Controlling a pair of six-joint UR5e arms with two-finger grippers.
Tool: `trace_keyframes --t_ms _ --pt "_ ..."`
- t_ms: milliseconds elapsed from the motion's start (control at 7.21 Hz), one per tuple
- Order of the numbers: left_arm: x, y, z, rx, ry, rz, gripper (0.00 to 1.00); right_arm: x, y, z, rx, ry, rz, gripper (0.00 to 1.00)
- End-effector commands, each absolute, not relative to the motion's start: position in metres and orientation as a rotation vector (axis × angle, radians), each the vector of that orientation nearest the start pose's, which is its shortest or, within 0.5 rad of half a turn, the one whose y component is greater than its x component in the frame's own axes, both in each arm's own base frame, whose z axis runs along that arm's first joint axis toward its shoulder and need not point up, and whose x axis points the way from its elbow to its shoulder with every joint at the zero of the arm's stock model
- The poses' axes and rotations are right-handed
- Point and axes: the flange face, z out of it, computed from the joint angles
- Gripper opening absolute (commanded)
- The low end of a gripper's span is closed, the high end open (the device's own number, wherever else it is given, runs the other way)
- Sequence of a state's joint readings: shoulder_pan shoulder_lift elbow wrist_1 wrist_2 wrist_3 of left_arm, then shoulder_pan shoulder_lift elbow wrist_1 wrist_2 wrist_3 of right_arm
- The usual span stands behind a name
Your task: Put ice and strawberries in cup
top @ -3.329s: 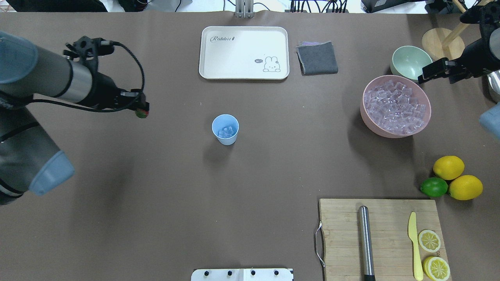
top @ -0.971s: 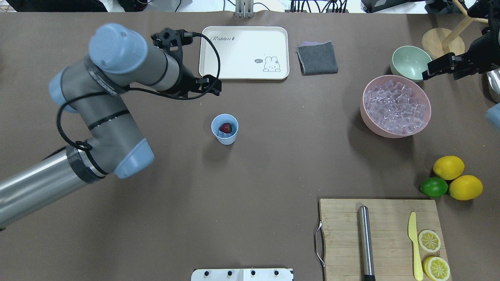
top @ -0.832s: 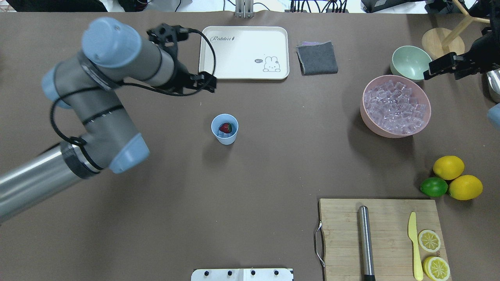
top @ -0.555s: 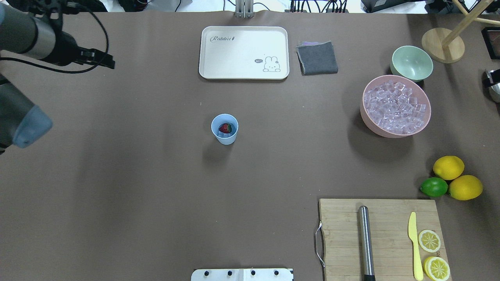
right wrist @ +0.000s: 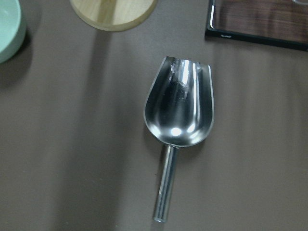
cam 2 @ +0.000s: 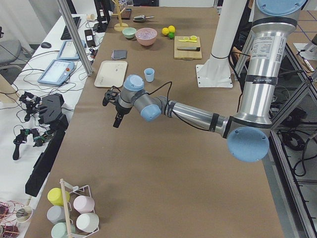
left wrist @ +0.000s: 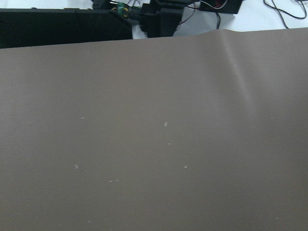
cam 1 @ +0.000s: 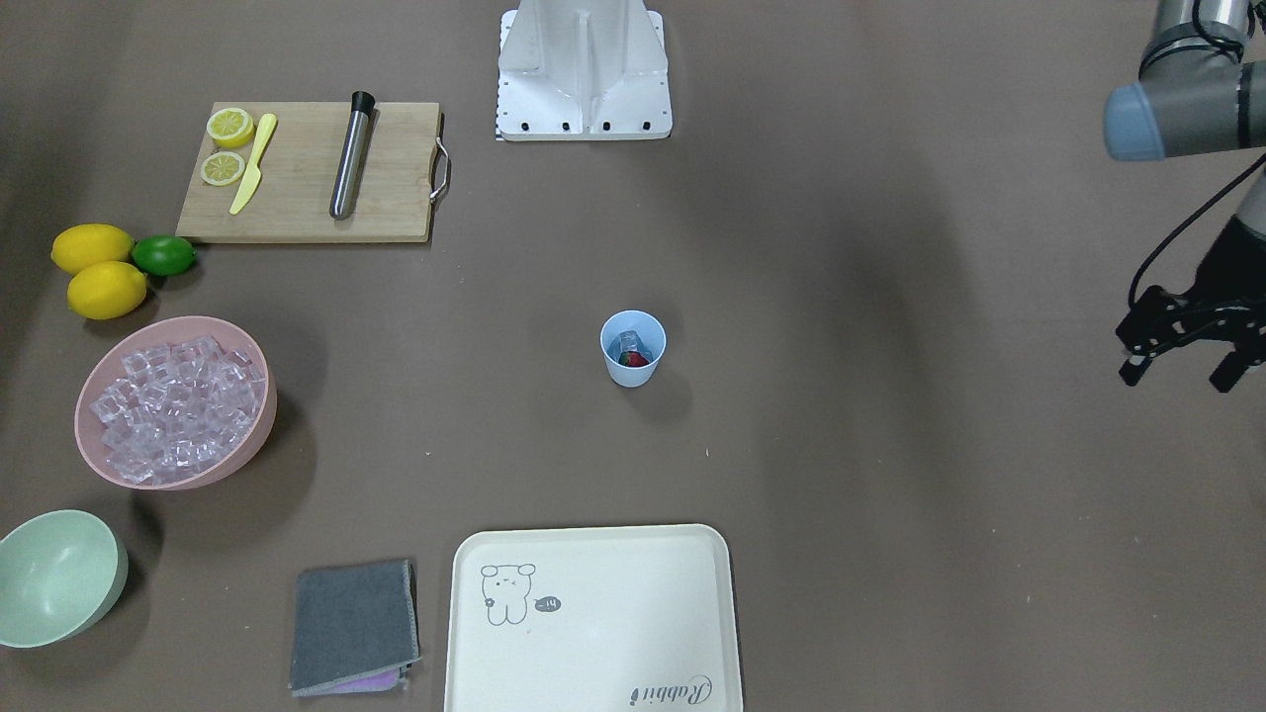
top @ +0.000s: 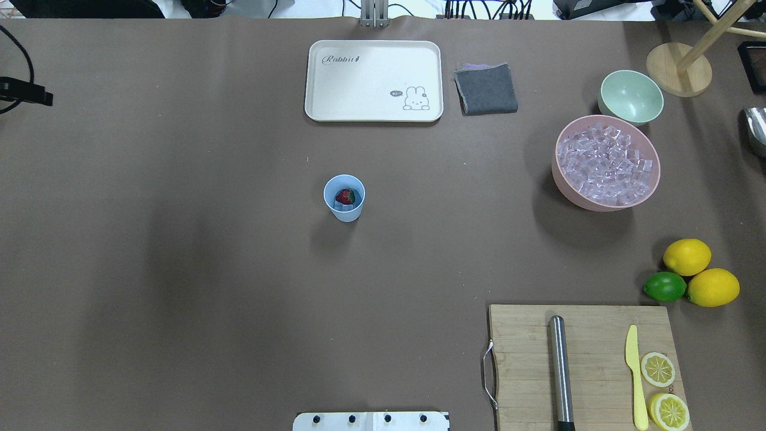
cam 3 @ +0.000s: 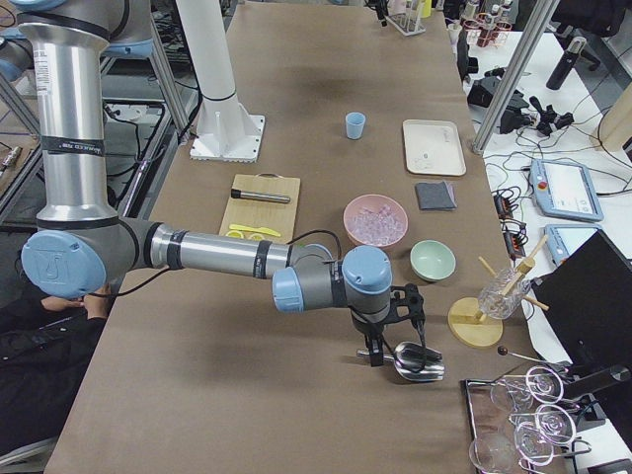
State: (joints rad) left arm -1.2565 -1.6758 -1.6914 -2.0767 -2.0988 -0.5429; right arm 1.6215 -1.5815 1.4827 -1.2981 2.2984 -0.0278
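The light-blue cup (top: 344, 203) stands upright mid-table and also shows in the front-facing view (cam 1: 633, 368). Inside it the red strawberry (top: 344, 196) lies on a few ice cubes (top: 340, 207). Many more ice cubes (top: 604, 164) fill the pink bowl (top: 651, 179) at the right. My left gripper (cam 1: 1177, 380) is open and empty, far to the cup's left near the table's end. My right gripper (cam 3: 380, 351) shows only in the exterior right view, above a metal scoop (right wrist: 179, 110) lying on the table. It is open.
A white tray (top: 374, 114) and a grey cloth (top: 486, 90) lie at the back. A pale green bowl (top: 631, 96) and a wooden stand (top: 677, 69) are at the back right. Lemons (top: 687, 256), a lime (top: 664, 287) and a cutting board (top: 520, 359) are at the front right.
The left gripper let the strawberry go into the cup and drew back to the table's left end. The right arm moved out of the overhead view on the right.
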Motion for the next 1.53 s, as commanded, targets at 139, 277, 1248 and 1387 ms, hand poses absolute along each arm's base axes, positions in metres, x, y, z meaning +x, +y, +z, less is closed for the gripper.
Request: trace_keyframes --t_ms 139,277,1248,1387 --pt "-0.049 -0.549 0.545 0.281 0.623 0.118 0.98 0.11 -0.487 0.685 0.153 -0.719 0.042 0.99" --pt "-0.085 -0.54 0.558 0.247 0.604 0.136 0.98 0.111 -0.489 0.681 0.145 -0.717 0.049 0.99" --pt "-0.09 -0.494 0.62 0.12 0.748 0.073 0.98 0.109 -0.492 0.665 0.148 -0.724 0.086 0.99" --pt "-0.09 -0.494 0.623 0.116 0.748 0.071 0.98 0.105 -0.493 0.635 0.144 -0.729 0.121 0.99"
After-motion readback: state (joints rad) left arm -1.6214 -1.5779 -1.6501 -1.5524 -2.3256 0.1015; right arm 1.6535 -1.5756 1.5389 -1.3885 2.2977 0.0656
